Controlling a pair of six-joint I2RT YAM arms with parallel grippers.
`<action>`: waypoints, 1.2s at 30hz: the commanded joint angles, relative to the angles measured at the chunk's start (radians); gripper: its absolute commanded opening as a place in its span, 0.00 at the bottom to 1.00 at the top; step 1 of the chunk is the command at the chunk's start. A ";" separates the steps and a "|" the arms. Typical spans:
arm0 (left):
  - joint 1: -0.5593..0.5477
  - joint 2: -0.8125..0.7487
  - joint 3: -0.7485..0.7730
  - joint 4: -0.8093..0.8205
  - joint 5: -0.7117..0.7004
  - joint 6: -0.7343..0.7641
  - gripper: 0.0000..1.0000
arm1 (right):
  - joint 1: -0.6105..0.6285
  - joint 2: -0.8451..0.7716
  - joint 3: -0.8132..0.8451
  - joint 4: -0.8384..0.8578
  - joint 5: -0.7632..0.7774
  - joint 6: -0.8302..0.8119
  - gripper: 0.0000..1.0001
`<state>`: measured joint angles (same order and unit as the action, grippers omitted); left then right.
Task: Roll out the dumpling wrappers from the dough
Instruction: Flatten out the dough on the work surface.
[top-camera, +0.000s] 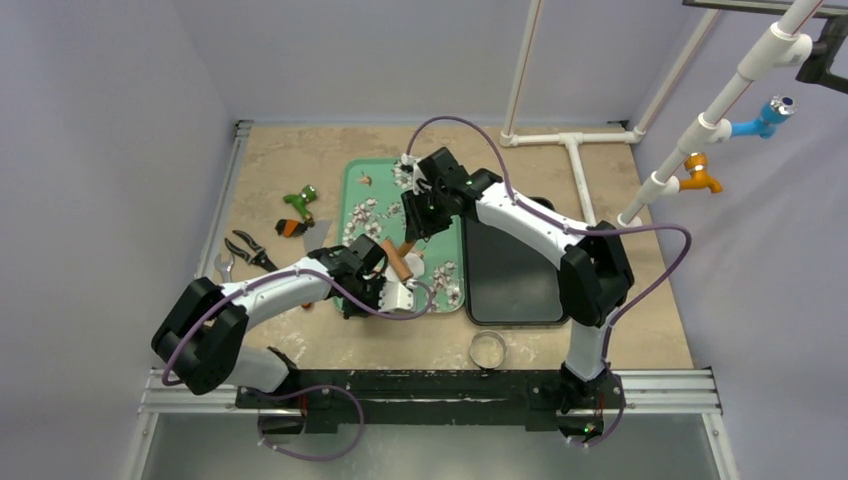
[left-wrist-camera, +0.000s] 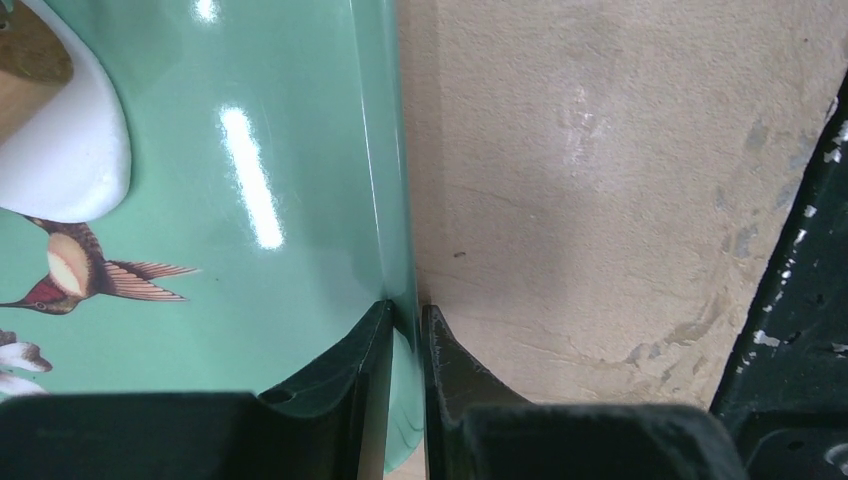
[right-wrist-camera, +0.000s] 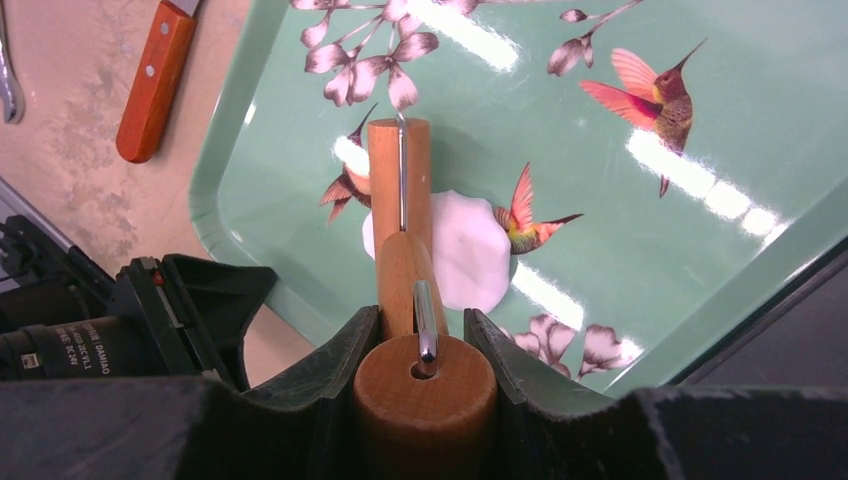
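where roller (right-wrist-camera: 400, 190) sits | dough (right-wrist-camera: 470, 255) partly hidden | left fingers (left-wrist-camera: 350, 390) pinch tray (left-wrist-camera: 300, 150)

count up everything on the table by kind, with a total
trays: 2 (green tray, black tray)
rolling pin: 1
dough: 1
ring cutter: 1
hand tools: 5 (pliers, wrench, green tool, orange-and-black brush, orange-handled tool)
total: 10
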<state>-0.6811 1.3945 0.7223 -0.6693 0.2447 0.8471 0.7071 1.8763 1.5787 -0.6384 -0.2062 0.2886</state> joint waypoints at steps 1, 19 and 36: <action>-0.003 0.042 -0.028 0.030 0.005 0.000 0.00 | -0.056 -0.038 -0.009 -0.103 0.246 -0.090 0.00; -0.003 0.042 -0.026 0.028 0.008 -0.008 0.00 | 0.001 0.043 -0.120 0.005 0.043 -0.040 0.00; -0.003 0.041 -0.029 0.037 0.006 -0.008 0.00 | 0.113 0.133 -0.020 -0.048 -0.089 -0.045 0.00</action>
<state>-0.6815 1.4006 0.7223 -0.6376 0.2413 0.8448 0.8200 1.9713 1.5810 -0.5522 -0.3767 0.3107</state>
